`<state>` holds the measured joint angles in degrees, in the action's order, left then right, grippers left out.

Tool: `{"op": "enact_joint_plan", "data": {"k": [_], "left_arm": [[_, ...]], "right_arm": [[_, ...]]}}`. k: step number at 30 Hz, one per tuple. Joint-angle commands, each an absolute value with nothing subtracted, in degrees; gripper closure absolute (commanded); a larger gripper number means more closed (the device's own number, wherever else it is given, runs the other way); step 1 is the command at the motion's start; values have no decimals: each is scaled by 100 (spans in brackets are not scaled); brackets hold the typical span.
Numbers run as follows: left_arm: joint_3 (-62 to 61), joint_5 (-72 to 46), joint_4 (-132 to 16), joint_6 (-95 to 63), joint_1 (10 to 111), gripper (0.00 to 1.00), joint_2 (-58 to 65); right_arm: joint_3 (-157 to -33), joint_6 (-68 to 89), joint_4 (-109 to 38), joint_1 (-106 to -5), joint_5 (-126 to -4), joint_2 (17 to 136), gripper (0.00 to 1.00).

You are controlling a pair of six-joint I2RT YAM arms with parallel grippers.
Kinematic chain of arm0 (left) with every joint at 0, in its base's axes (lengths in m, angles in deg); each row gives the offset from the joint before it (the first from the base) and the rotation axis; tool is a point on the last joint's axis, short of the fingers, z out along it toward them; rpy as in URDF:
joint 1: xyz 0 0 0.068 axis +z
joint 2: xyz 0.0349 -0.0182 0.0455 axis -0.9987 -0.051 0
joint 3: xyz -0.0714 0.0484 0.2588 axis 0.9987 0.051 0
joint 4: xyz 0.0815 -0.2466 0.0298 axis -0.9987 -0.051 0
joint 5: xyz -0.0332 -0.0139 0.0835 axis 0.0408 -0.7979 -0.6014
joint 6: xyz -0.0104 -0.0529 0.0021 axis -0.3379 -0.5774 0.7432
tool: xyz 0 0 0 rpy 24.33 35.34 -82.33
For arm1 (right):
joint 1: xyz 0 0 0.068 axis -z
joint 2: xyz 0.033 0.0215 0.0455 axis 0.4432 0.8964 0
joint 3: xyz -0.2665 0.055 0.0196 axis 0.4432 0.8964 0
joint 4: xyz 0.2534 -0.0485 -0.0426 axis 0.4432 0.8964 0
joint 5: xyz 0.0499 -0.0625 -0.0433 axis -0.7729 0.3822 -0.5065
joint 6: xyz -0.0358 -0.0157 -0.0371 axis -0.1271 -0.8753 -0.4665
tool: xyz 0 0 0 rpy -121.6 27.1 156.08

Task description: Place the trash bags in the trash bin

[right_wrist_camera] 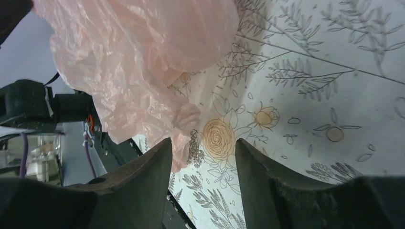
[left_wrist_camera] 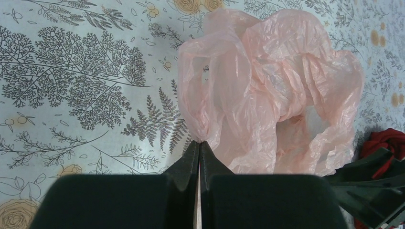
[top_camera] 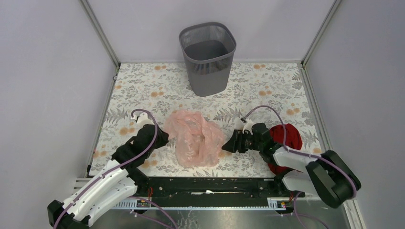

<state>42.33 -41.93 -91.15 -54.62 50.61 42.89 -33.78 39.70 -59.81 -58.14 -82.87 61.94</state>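
Note:
The pale-pink trash bag [top_camera: 193, 138] lies crumpled on the floral table between my two grippers. My left gripper [top_camera: 164, 137] is at its left edge; in the left wrist view it [left_wrist_camera: 199, 143] is shut, and the film of the bag [left_wrist_camera: 267, 90] gathers to a pinch at its tips. My right gripper [top_camera: 225, 146] is at the bag's right edge. In the right wrist view it [right_wrist_camera: 201, 145] is open and empty, low over the table, with the bag [right_wrist_camera: 133, 57] just beyond its left finger. The dark grey mesh trash bin [top_camera: 207, 52] stands upright at the back centre, apart from both grippers.
A dark red cloth [top_camera: 286, 136] lies on the table under and behind my right arm; it also shows at the right edge of the left wrist view [left_wrist_camera: 389, 140]. Grey walls close the table on the left, back and right. The black base rail [top_camera: 210, 186] runs along the near edge.

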Motion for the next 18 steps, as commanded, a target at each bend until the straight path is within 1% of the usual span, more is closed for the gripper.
{"op": "enact_joint_plan", "data": {"k": [1,5,8,11,13,16,18], "left_arm": [[4291,-4265,-8925,-5542,5078,100,4441],[4312,-4232,-8952,-5614,5078,100,4513],[4333,-4168,-8902,-5640,5078,100,4524],[4335,-4104,-8904,-5669,5079,100,4509],[4344,-4057,-8908,-5686,5080,100,4513],[4336,-4044,-8974,-5703,5083,100,4565],[4319,-4079,-9025,-5689,5078,100,4597]], "right_arm": [[-3145,4225,-8014,-5807,-9118,6752,42],[-3192,4288,-8797,-5818,-9067,7457,42],[-3290,4469,-9644,-5908,-9084,7989,43],[-3480,4376,-9843,-6001,-8831,8456,45],[-3577,4447,-10071,-6006,-8838,8739,55],[-3572,4701,-10282,-6001,-8901,8846,80],[-3554,4731,-9724,-5998,-8742,8590,96]]}}
